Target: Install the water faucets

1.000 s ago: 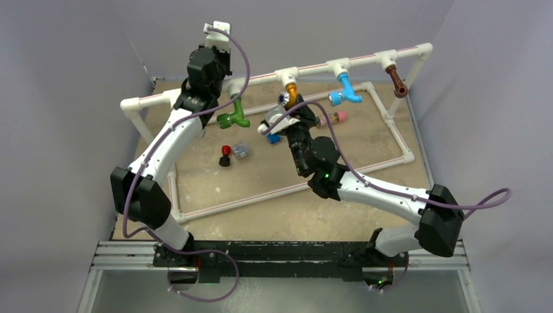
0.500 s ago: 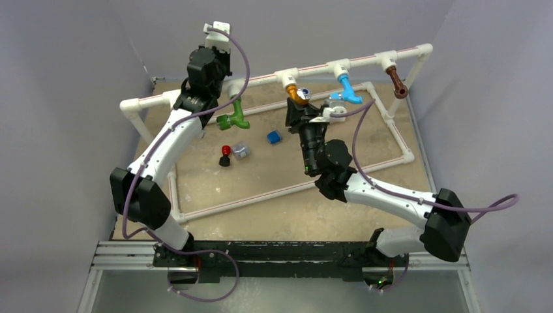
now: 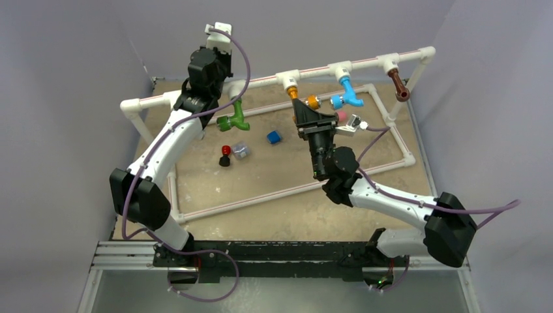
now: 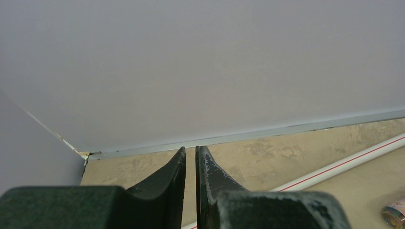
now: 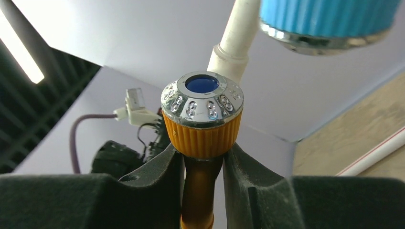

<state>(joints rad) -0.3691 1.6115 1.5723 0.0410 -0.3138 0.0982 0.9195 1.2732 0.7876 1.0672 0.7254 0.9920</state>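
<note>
The orange faucet (image 3: 306, 100) hangs from a white tee (image 3: 287, 79) on the raised pipe rail. My right gripper (image 3: 309, 109) is shut on it: in the right wrist view the fingers (image 5: 165, 167) clamp its neck just under the ridged collar (image 5: 203, 129). The green faucet (image 3: 235, 118), blue faucet (image 3: 346, 96) and brown faucet (image 3: 398, 86) hang from other tees. The blue collar (image 5: 329, 21) shows above the orange one. My left gripper (image 4: 190, 157) is shut and empty, raised near the rail's left end, facing the back wall.
A white pipe frame (image 3: 287, 190) lies on the tan tabletop. Inside it are a red-and-black piece (image 3: 225, 155), a clear piece (image 3: 241, 150) and a blue cap (image 3: 274, 137). A pink cylinder (image 3: 341, 115) lies beside my right wrist.
My right wrist has turned almost in place, still holding the orange faucet, whose spout has turned toward the right. The left arm has not moved.
</note>
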